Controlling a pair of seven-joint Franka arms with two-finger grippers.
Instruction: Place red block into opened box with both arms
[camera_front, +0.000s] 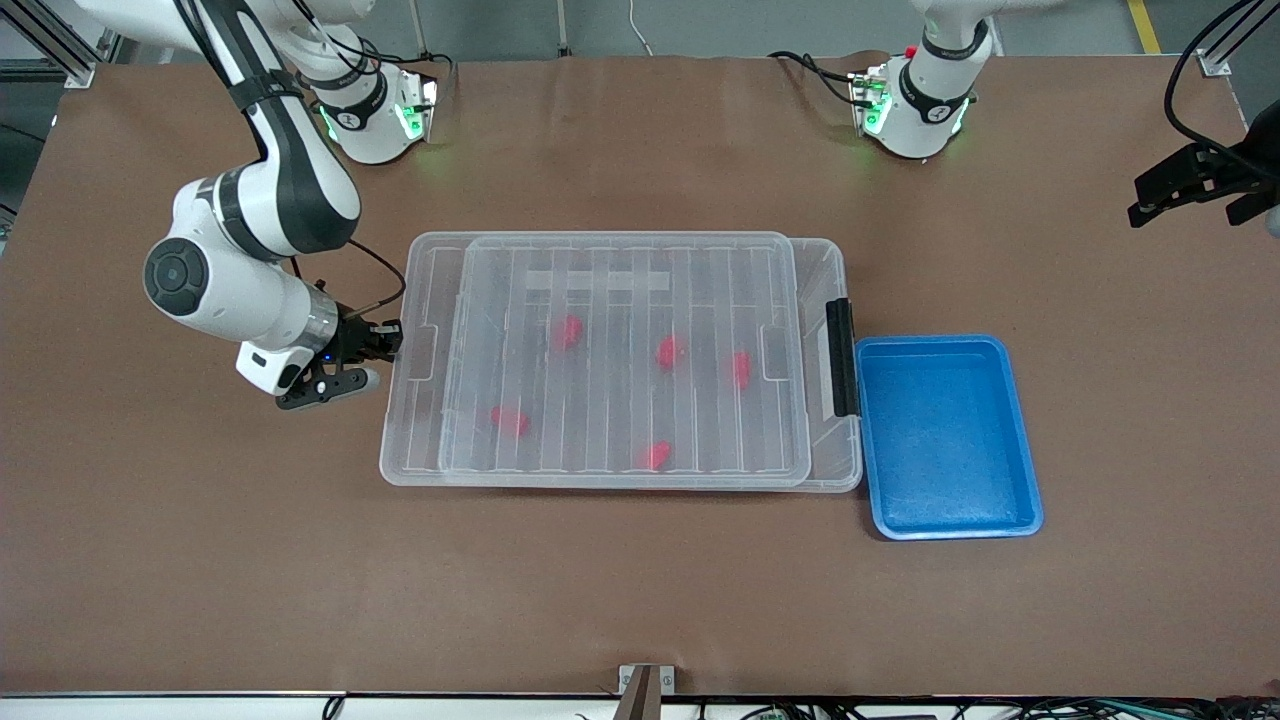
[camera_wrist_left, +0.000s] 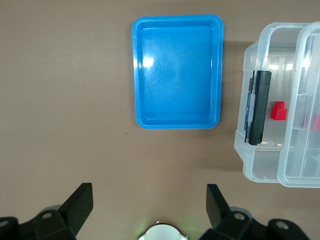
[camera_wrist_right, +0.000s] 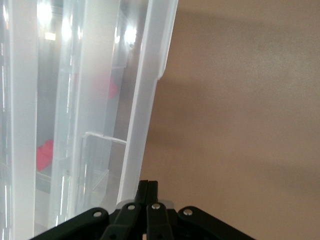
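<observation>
Overhead, the front view shows the box (camera_front: 620, 360) lying lengthwise mid-table, its ribbed lid (camera_front: 625, 355) resting on it but shifted slightly toward the right arm's end, so a strip of the box shows at the black latch (camera_front: 842, 357). Five red pieces lie under the lid; the red block (camera_front: 741, 368) nearest the latch sits well away from both sets of jaws. The right gripper (camera_front: 385, 340) is at the box's short end that faces away from the latch, its jaws clenched together with the tips right at the rim; whether they touch it cannot be told here. The blue tray (camera_front: 1010, 440) lies just beside the latch end, toward the left arm's end of the table. The left gripper (camera_front: 1195, 185) hangs off near the table edge at that same end, well apart from box and tray, waiting. Next, the left wrist view looks down between the released, wide-spread left gripper (camera_wrist_left: 150, 205) fingers (camera_wrist_left: 80, 202): ahead of the jaws lies the blue tray (camera_wrist_left: 177, 22), and off to one side the latch end of the box (camera_wrist_left: 260, 165), with the red block (camera_wrist_left: 278, 111) seen through the clear plastic just past the latch (camera_wrist_left: 259, 107). Finally, the right wrist view shows the right gripper (camera_wrist_right: 148, 192) with its fingertips pressed shut, nothing between them, directly at the lid's rim (camera_wrist_right: 147, 100); blurred red pieces (camera_wrist_right: 44, 154) show through the plastic beside the jaws.
</observation>
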